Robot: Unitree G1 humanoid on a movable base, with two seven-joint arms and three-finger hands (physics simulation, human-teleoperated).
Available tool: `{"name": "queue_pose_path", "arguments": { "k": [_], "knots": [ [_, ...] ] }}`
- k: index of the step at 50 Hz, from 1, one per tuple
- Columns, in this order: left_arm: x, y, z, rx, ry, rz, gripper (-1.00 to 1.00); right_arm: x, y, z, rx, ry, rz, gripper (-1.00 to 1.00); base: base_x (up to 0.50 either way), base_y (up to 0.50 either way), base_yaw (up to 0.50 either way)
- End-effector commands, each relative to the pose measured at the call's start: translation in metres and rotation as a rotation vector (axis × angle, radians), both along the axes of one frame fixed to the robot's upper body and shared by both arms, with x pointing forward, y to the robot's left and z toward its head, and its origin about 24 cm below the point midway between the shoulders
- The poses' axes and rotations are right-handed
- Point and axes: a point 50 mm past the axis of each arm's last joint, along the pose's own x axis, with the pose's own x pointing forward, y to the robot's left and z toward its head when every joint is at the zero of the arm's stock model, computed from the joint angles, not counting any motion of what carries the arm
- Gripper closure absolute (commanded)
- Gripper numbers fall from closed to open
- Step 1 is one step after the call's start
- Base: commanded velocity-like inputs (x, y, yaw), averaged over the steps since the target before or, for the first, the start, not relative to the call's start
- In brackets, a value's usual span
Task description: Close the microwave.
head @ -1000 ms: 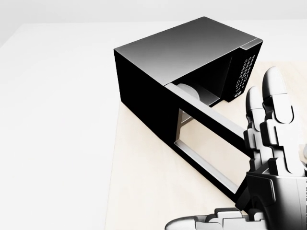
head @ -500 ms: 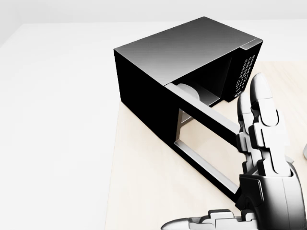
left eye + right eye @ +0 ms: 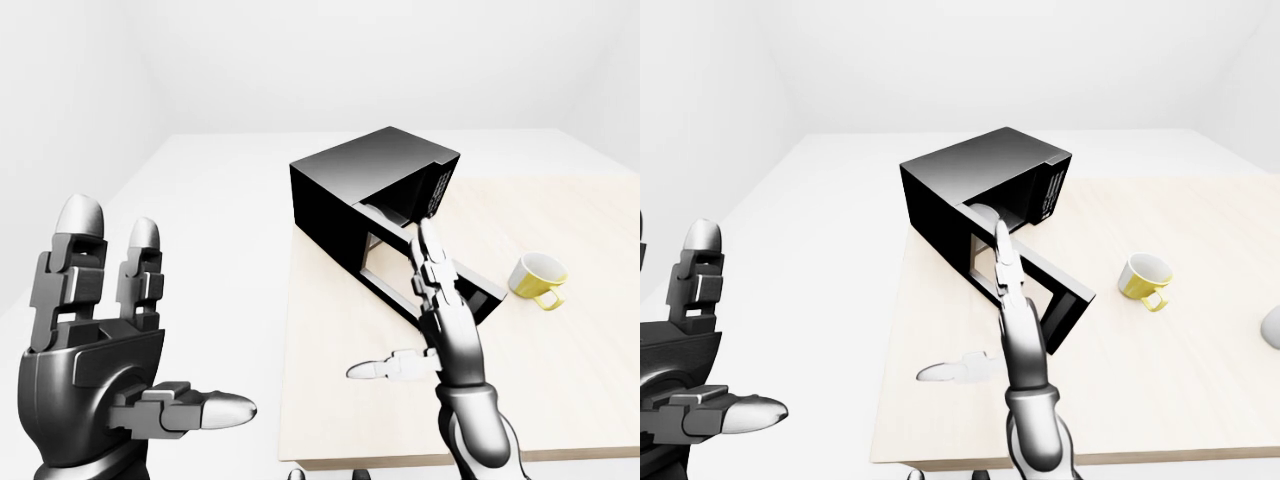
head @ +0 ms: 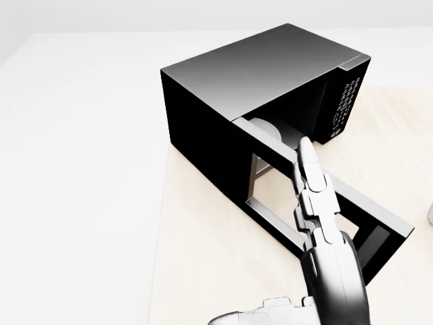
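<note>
A black microwave (image 4: 257, 74) stands on the light wooden table (image 3: 340, 400), its keypad side toward the right of the head view. Its windowed door (image 4: 365, 202) hangs wide open, swung out toward the lower right. My right hand (image 4: 270, 237) is open and seen edge-on, its fingers (image 4: 312, 183) stretched straight up over the door's middle and its thumb spread to the left. Whether the fingers touch the door cannot be told. My left hand (image 3: 165, 315) is open and raised at the left of the left-eye view, off the table and well clear of the microwave.
A yellow mug (image 3: 538, 280) stands on the table to the right of the open door. A pale grey object (image 3: 1272, 325) shows at the right edge of the right-eye view. The table's left edge runs just left of the microwave, with white floor beyond it.
My right hand has moved left across the head view and turned edge-on, uncovering the door's outer end. The door and the microwave have not moved.
</note>
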Motion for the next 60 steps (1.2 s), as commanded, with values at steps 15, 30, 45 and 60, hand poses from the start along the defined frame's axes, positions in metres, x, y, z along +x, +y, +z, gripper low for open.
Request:
{"name": "queue_pose_path", "arguments": {
  "k": [15,30,45,60],
  "knots": [
    [0.0,0.001,0.002,-0.005,-0.009,0.003,-1.0,0.031,0.001,-0.055,-0.015,0.201,-0.027,-1.0,0.0,0.0,0.0],
    [0.0,0.001,0.001,0.007,-0.023,0.008,-1.0,0.042,-0.003,-0.071,-0.012,0.234,-0.05,-1.0,0.0,0.0,0.0],
    [-0.001,0.001,0.001,0.013,-0.025,0.008,-1.0,0.061,-0.018,-0.087,0.0,0.264,-0.117,-1.0,0.0,0.0,0.0],
    [0.0,-0.001,0.0,0.018,-0.022,0.005,-1.0,0.08,-0.028,-0.1,-0.009,0.313,-0.153,-1.0,0.0,0.0,0.0]
  ]
}}
